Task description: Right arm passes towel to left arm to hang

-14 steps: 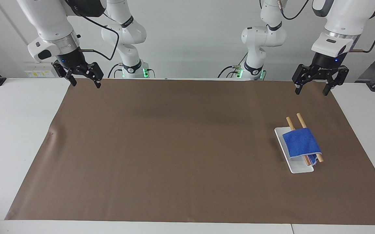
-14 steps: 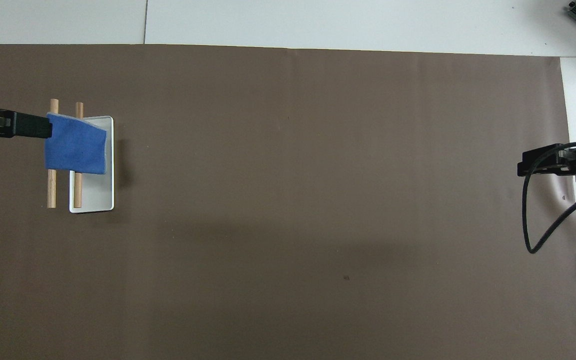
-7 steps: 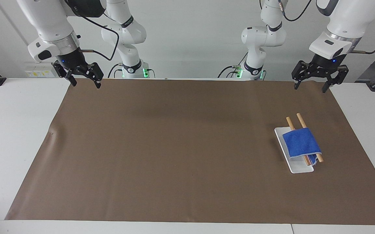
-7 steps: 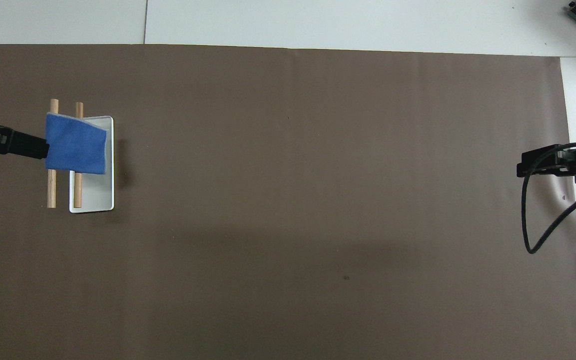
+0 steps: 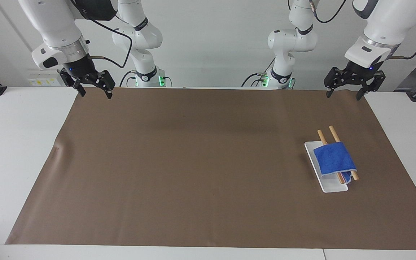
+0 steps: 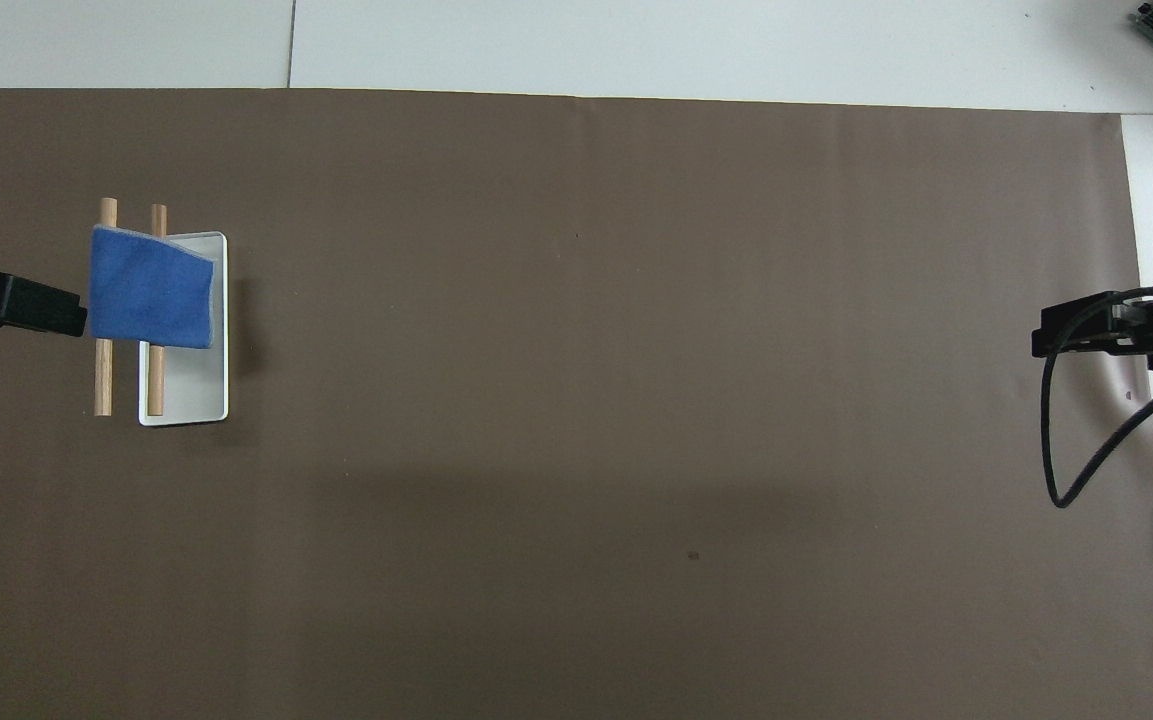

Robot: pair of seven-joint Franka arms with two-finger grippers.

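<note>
Blue terry, the towel (image 5: 334,159) lies draped over two wooden rods (image 5: 325,138) of a small rack with a white base (image 5: 331,186), on the brown mat (image 5: 193,162) near the left arm's end of the surface, roughly midway between the edge by the robots and the edge away from them. By that reading the hanging looks done. The rods' long axis runs from the robots' edge toward the edge away from them, slightly slanted, and the towel folds across them.

Over the mat on that same end, well in from the robots' edge, the left gripper (image 5: 344,94) hangs raised, fingers spread and holding nothing; it is the nearer one to the towel. Over the mat's other end, the right gripper (image 5: 93,92) waits, likewise spread and holding nothing.
</note>
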